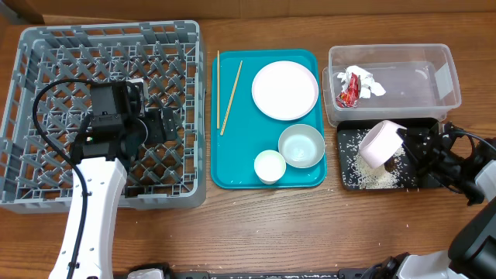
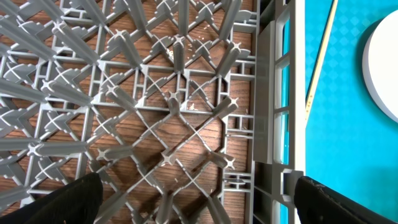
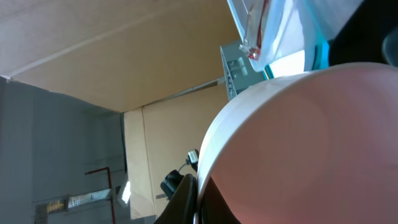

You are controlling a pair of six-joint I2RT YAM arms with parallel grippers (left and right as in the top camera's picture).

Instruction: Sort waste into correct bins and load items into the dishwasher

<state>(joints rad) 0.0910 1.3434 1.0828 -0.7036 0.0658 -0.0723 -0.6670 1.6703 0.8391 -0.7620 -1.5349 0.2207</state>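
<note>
My right gripper (image 1: 407,144) is shut on the rim of the pale pink bowl (image 1: 380,143) and holds it tipped on its side over the black tray (image 1: 426,125), where loose white rice grains (image 1: 372,177) lie. The bowl fills the lower right of the right wrist view (image 3: 311,143). The red-and-white wrapper (image 1: 355,84) lies in the clear tub (image 1: 446,74). My left gripper (image 1: 155,124) is open and empty over the grey dish rack (image 1: 46,46), near its right wall (image 2: 267,112). On the teal tray sit the white plate (image 1: 284,89), the blue-grey bowl (image 1: 301,145), the white cup (image 1: 270,166) and two chopsticks (image 1: 229,93).
The teal serving tray (image 1: 232,167) lies between the rack and the bins. The table's front edge runs along the bottom. The right arm's cable (image 1: 465,136) lies right of the black tray.
</note>
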